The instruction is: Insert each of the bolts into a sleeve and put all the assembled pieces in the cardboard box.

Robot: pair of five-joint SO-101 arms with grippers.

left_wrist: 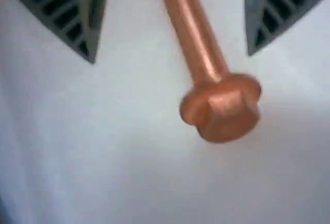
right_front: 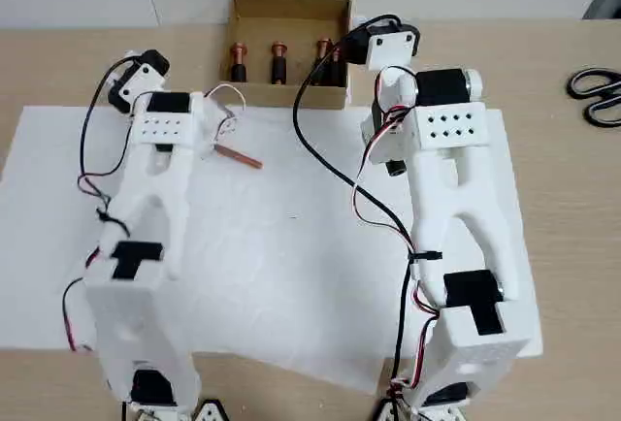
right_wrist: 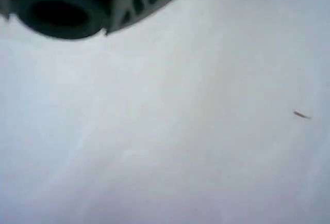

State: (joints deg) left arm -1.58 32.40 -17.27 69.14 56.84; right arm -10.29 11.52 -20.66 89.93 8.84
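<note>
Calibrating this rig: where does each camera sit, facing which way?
High view: fixed above, looking down on white sheet, cardboard box, left arm, right arm.
Left wrist view: on left wrist, looking down at the bolt within the open left hand.
Right wrist view: on right wrist, facing white sheet past the right hand holding a sleeve.
Shared: high and left wrist views show the bolt.

copper bolt between spread fingers
the copper bolt (left_wrist: 206,69) lies on the white sheet (left_wrist: 103,157); its shank runs between the left gripper's (left_wrist: 171,56) dark ribbed fingers (left_wrist: 67,12), which stand wide apart and touch nothing, with the flanged hex head beyond their tips.
</note>
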